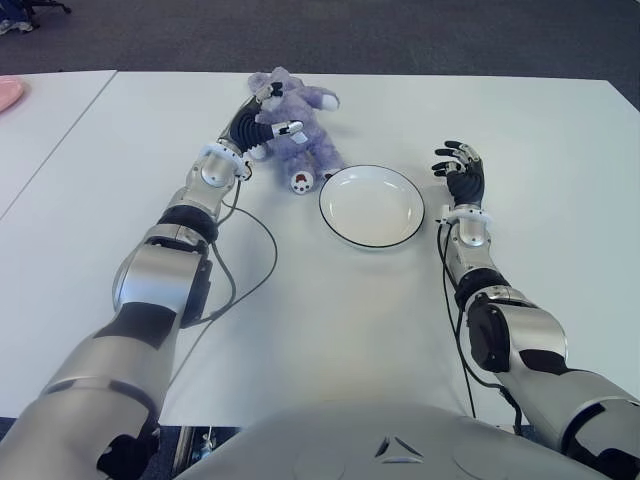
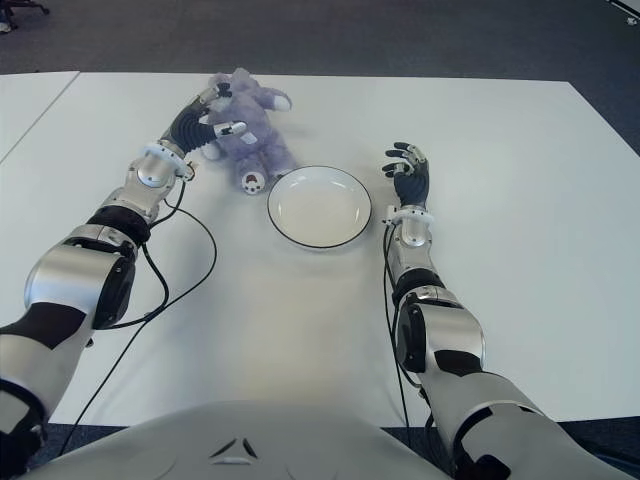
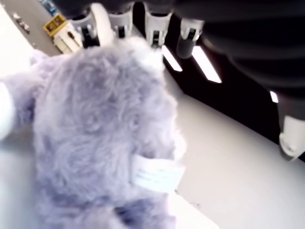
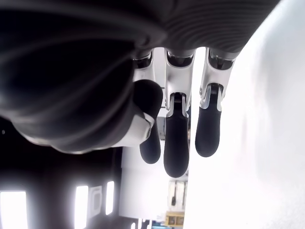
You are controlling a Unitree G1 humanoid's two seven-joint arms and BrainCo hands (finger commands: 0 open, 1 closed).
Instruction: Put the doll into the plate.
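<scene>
The purple doll (image 1: pixel 297 128) lies on the white counter (image 1: pixel 330 310), at about ten o'clock from the plate (image 1: pixel 372 206), one foot just beside the rim. The left hand (image 1: pixel 262 118) is on its near flank, fingers arched over the fur and thumb on the other side, not yet visibly clamped; likely set for a lift to the plate. The right hand (image 1: pixel 462 178) shows at three o'clock of the plate, fingers loosely extended, holding nothing, clear of the route.
</scene>
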